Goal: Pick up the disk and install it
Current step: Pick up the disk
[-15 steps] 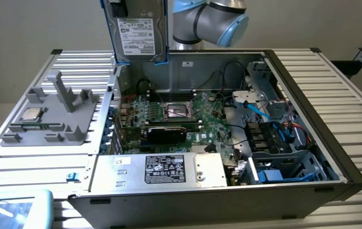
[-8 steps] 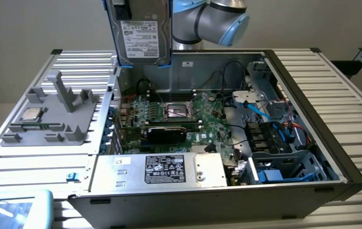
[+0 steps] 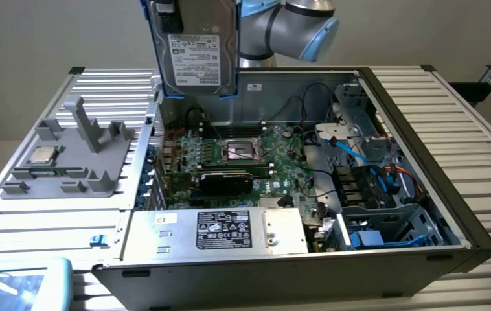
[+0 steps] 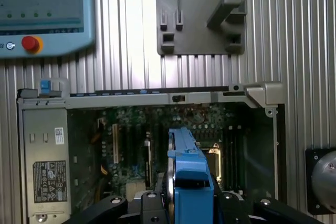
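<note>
Holding the disk, a flat rectangular silver hard drive with a white printed label in a bright blue plastic frame, high at twelve o'clock in the exterior view, clear above the open black-and-silver metal computer case. Held on edge, label facing out, probably to clear the case walls and cables before lining up with a bay; not yet installed. Gripped across its flat faces by the black gripper, with jaws clamped on the drive. Hanging well apart from the grey plastic fixture at nine o'clock and the silver power supply box at six. Pointing the wrist straight down over the green motherboard, with the grey-and-blue arm reaching in from twelve o'clock.
</note>
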Controlling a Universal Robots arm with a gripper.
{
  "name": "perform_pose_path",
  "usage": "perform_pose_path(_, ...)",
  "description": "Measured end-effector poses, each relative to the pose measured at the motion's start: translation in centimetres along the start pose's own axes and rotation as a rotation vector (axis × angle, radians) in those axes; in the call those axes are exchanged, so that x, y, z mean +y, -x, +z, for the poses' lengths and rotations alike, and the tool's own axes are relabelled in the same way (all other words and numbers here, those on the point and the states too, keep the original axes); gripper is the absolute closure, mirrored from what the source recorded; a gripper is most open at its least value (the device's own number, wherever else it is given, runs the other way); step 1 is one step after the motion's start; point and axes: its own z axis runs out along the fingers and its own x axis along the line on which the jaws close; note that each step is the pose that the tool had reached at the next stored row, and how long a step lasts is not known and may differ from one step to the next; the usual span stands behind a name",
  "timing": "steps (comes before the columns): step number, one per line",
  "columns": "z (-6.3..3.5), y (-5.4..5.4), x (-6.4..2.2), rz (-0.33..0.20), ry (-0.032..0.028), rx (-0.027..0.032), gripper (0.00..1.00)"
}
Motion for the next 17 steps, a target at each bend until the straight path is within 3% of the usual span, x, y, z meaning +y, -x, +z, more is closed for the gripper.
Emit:
perform_pose_path(10, -0.1, -2.2, -1.95, 0.0, 0.0018, -0.0106, 0.63)
perform_pose_path(17, -0.21, -3.9, -2.95, 0.0, 0.0022, -0.0119, 0.63)
